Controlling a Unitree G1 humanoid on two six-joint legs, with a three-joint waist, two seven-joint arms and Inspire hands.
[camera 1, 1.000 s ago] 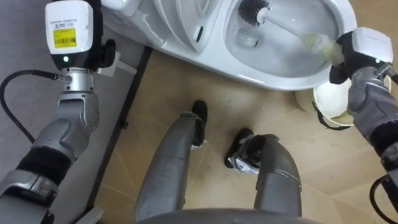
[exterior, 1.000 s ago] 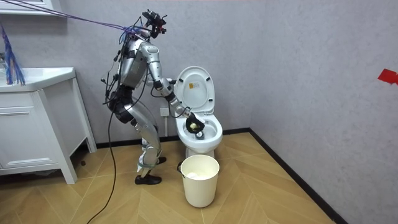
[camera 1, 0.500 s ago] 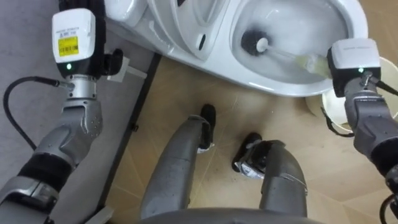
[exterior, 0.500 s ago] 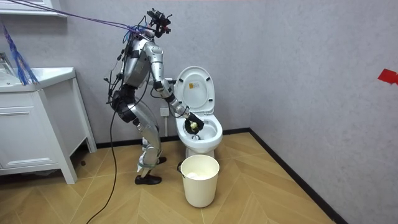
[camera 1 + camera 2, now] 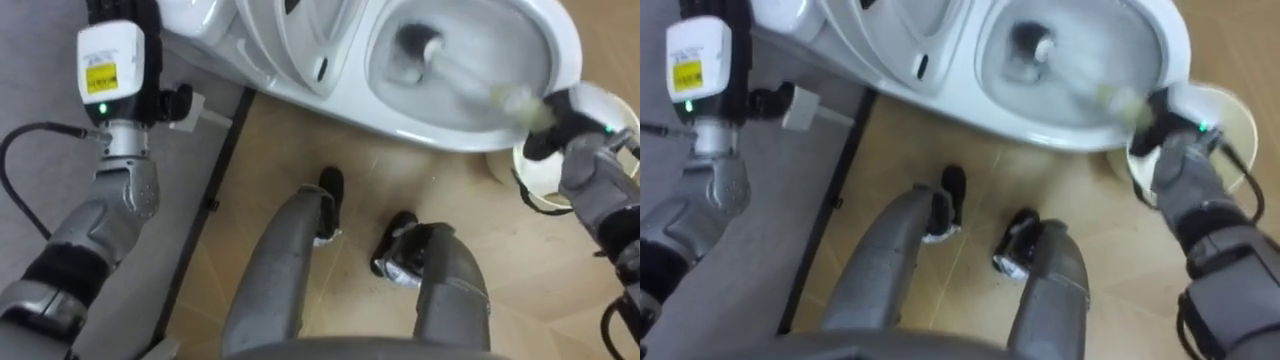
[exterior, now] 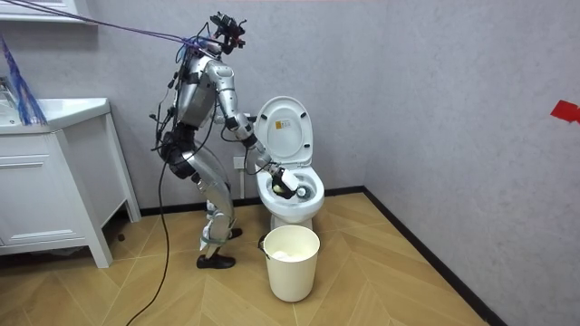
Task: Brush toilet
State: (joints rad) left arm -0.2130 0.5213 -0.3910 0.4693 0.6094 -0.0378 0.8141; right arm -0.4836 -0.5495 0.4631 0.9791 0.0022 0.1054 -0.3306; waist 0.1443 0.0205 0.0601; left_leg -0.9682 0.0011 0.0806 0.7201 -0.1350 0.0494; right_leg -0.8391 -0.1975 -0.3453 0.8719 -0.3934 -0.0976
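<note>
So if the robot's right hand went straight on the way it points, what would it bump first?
Probably the toilet's rim, just ahead of the right hand holding the brush.

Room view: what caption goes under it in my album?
Robot stands at the open toilet, right hand holding the brush inside it.

Stands knees bent, leaning over white ceramic toilet [image 6: 295, 212], lid up, right hand [image 6: 283, 178] down at bowl. White round plastic bucket [image 6: 290, 267] on wood-pattern floor [image 6: 390, 281] just in front of toilet. White cabinet [image 6: 36, 199] at room view's left, well apart.
</note>
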